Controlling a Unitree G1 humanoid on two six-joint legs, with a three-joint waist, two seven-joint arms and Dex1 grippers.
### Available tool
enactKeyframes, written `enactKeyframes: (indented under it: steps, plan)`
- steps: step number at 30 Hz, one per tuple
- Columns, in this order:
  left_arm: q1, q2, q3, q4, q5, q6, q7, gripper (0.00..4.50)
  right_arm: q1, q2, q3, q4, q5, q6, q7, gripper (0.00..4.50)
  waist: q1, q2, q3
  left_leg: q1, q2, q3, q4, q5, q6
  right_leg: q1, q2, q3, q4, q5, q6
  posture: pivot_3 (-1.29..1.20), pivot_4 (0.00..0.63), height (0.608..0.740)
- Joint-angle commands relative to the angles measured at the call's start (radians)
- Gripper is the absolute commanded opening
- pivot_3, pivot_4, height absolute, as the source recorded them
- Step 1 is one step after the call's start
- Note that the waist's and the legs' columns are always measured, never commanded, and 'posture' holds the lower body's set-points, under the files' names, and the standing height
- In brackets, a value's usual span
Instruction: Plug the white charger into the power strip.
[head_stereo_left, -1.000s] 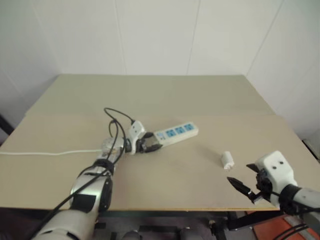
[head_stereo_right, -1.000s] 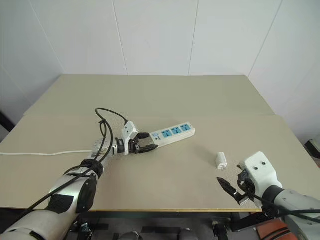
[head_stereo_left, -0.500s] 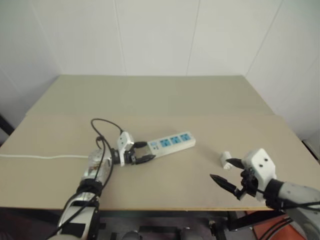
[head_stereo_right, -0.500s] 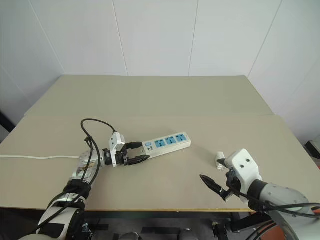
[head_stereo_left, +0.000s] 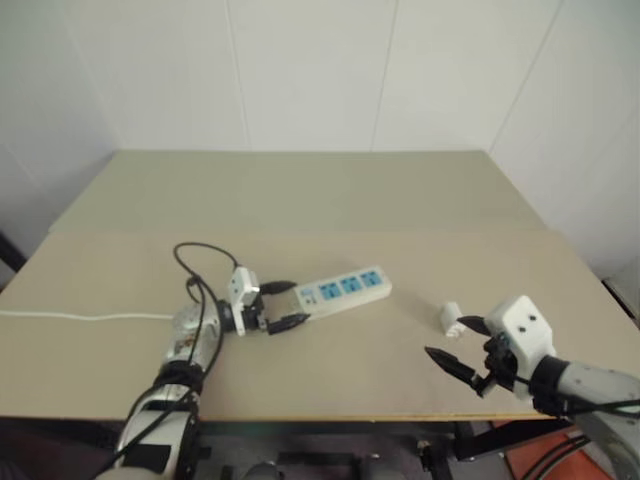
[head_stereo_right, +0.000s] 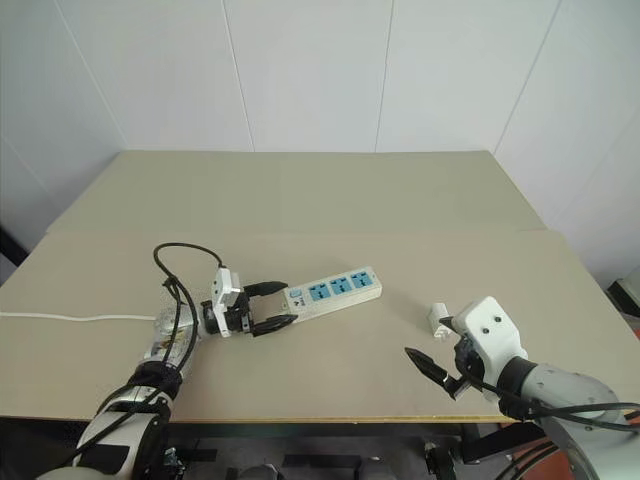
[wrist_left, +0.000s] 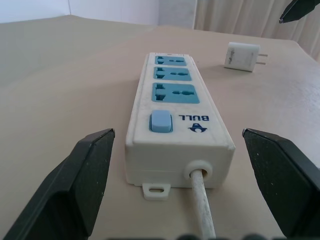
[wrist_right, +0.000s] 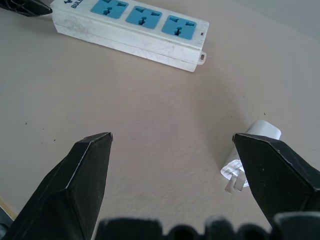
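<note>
One power strip (head_stereo_right: 330, 292) — one white charger (head_stereo_right: 437, 320)

A beige table (head_stereo_right: 330, 190) carries everything. The power strip (head_stereo_right: 331, 292) lies flat near the middle, angled, its three blue sockets facing up and the switch at its left end. Its white cord (head_stereo_right: 60, 318) trails off toward the table's left edge. The charger (head_stereo_right: 438, 320) lies on its side well apart, to the right, prongs showing.
</note>
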Motion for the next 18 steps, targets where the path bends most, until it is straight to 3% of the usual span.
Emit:
enactKeyframes:
  steps: [1,9,18]
  plan:
    - [-0.051,-0.009,0.027,0.056,-0.033,-0.084,-0.035,4.46,-0.005,-0.005,-0.018,-0.03,0.004,-0.018,-0.007,4.5,0.001,0.0,0.0,0.0,0.0,0.0,0.0,0.0,0.0,0.0,0.0,0.0,0.0,0.0,0.0,0.0,0.15,0.74]
    - [-0.119,-0.035,0.01,0.189,0.001,-0.159,-0.084,4.46,-0.001,-0.009,-0.03,-0.042,0.011,0.013,-0.022,4.5,0.001,0.0,0.0,-0.001,0.0,0.0,0.0,0.0,0.0,0.0,0.0,0.0,0.0,0.0,0.0,0.0,0.15,0.74]
    - [-0.157,-0.038,0.004,0.279,0.065,-0.207,0.004,4.46,0.046,0.0,-0.069,-0.082,0.029,0.042,-0.034,4.5,0.0,0.0,0.0,0.0,0.0,0.0,0.0,0.0,0.0,0.0,0.0,0.0,0.0,0.0,0.0,0.0,0.15,0.74]
